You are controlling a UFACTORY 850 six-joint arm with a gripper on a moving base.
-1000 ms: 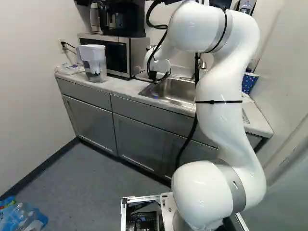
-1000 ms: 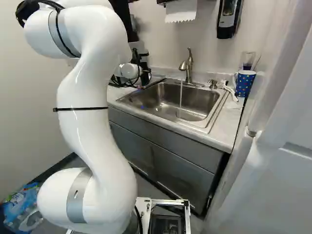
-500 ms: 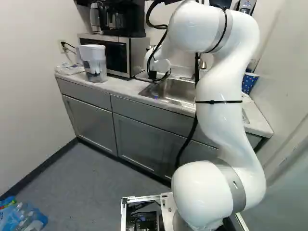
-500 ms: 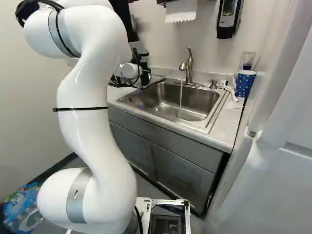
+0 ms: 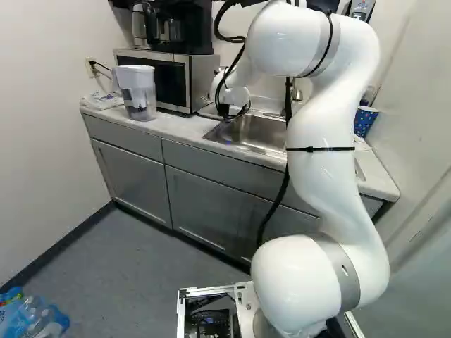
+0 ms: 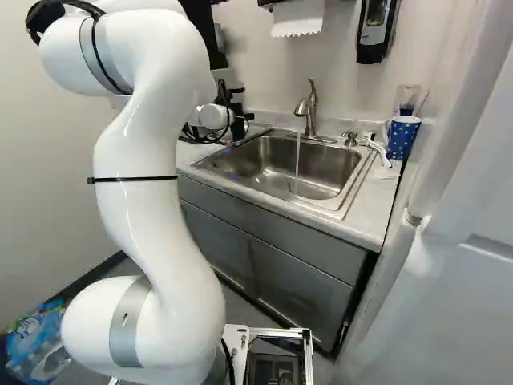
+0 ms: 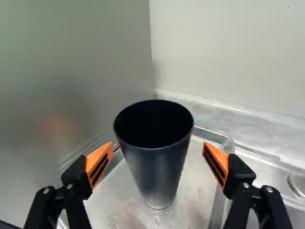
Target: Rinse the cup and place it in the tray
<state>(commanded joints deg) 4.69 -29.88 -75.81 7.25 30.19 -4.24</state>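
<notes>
Beyond the raised arm, the black end of my gripper [image 6: 239,122] shows partly at the sink's far left corner in the right base view. Up close in the wrist view, the gripper [image 7: 158,149] stands open, its orange pads [image 7: 100,163] on either side of a dark cup [image 7: 155,167]. A small gap separates the cup from each pad. The cup is upright, mouth up, with its base on the wet floor of a metal tray [image 7: 194,193]. Water runs from the faucet [image 6: 311,108] into the sink [image 6: 272,168].
A microwave [image 5: 165,79] and a water pitcher [image 5: 137,91] stand on the counter in the left base view. At the sink's right are a brush [image 6: 377,150] and a blue dotted cup [image 6: 402,136]. A wall and a metallic side rise close around the tray.
In the right base view, the gripper's black end spreads slightly wider than before. The arm and base hold their places, and the water still runs.
</notes>
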